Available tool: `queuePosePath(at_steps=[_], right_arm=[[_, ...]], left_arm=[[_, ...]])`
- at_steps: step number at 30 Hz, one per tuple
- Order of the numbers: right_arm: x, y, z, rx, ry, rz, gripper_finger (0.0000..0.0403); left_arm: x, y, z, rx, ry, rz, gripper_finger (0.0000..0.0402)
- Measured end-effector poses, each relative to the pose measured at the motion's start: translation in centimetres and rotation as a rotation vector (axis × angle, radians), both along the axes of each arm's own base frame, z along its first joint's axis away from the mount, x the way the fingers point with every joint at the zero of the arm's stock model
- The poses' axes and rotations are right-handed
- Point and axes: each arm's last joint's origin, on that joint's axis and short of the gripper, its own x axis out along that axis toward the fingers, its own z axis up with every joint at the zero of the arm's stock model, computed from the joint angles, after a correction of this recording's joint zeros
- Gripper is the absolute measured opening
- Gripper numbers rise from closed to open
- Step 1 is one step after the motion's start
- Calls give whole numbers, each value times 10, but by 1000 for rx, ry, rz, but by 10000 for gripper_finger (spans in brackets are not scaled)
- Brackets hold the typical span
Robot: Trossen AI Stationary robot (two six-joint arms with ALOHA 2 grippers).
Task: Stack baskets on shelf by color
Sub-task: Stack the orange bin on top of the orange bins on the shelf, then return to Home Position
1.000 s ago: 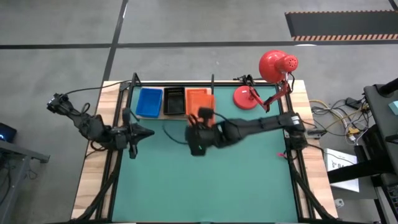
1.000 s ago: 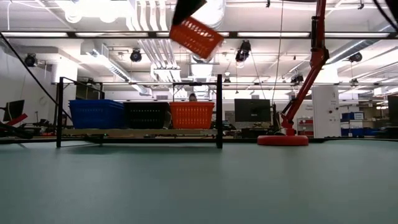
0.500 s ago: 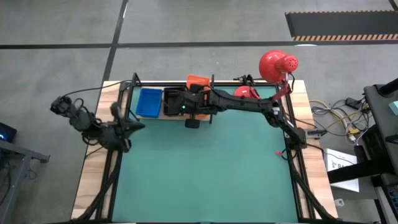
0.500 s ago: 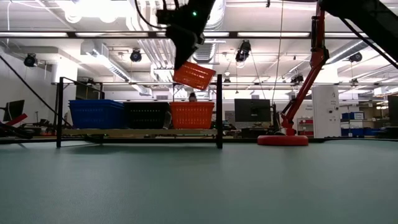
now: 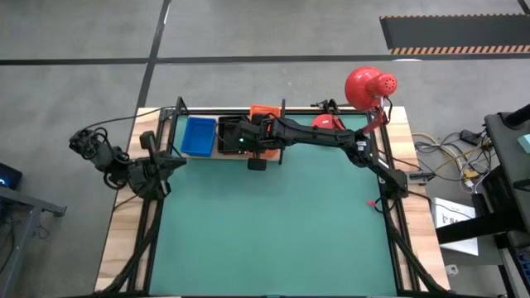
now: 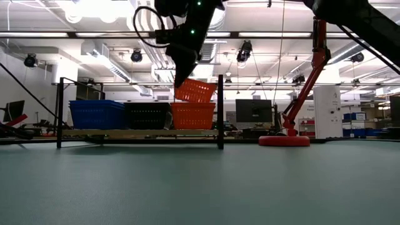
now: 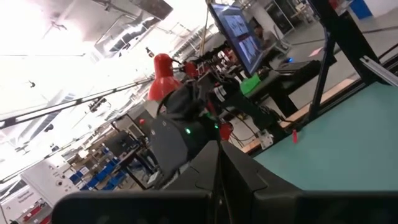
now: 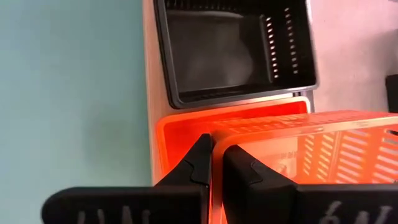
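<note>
My right gripper (image 6: 180,80) is shut on an orange-red basket (image 6: 195,91), holding it tilted just over a second orange-red basket (image 6: 192,116) at the right end of the shelf (image 6: 140,132). A black basket (image 6: 147,115) stands in the middle of the shelf and a blue basket (image 6: 97,114) at its left end. From above, the arm hides most of the orange-red pair (image 5: 265,110). My left gripper (image 5: 170,162) is shut on nothing and waits at the table's left edge. My right gripper pinches the short end wall (image 8: 213,144) of the upper orange-red basket, one finger (image 8: 199,163) outside it and one (image 8: 241,167) inside. The fingers come from above, slanting toward the far edge. The basket hangs tilted, far end highest; whether its low end touches the basket below, I cannot tell.
A red desk lamp stands to the right of the shelf, its round base (image 5: 325,128) on the mat and its head (image 5: 370,86) past the far edge. The shelf's black posts (image 6: 220,112) rise beside the held basket. The green mat (image 5: 273,232) stretches toward the near edge.
My right gripper has carried the orange-red basket from over the middle of the mat to the far edge and lowered it down to the orange-red basket on the shelf; it stays tilted. My left arm has drawn back toward the table's left edge.
</note>
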Motion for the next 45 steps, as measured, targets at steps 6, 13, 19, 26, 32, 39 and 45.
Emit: queuePosePath(at_steps=[6,13,19,26,32,39,45], right_arm=[[3,-1,-8,-4,27,21,9],[3,0,-8,80,4,7,42],[3,-1,-8,84,-13,-17,96],[0,-1,21,50,-128,12,124],[10,-33,18,-27,-217,6,102],[16,-35,19,234,-347,285,17],[28,44,32,154,-589,588,11]], left_arm=[[0,0,0,1,1,-1,0],[0,0,0,1,0,-1,0],[0,0,0,1,1,-1,0],[0,0,0,-2,0,-2,0],[1,0,0,-7,-2,-2,0],[-10,9,-17,-53,40,111,0],[-31,13,-26,-326,-125,-276,0]])
